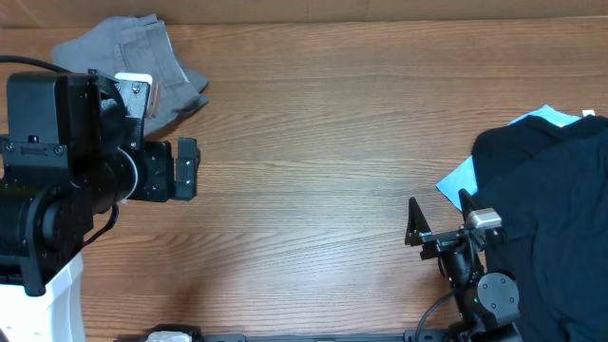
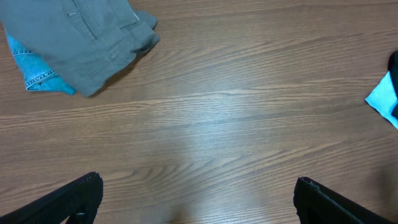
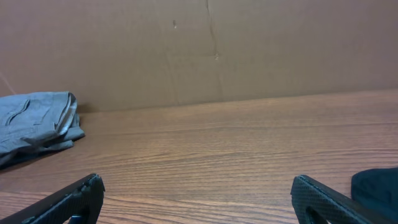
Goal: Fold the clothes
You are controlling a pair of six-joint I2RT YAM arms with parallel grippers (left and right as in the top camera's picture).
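A folded grey-taupe garment lies at the table's far left corner; it shows in the left wrist view over a blue denim piece, and in the right wrist view. A black garment is heaped at the right edge over a light blue one, whose corner shows in the left wrist view. My left gripper is open and empty above bare wood, below the grey garment. My right gripper is open and empty, beside the black garment.
The wooden table top stretches between the two piles. A brown cardboard wall stands along the far edge. A silver-white wrist camera sits on the left arm near the grey garment.
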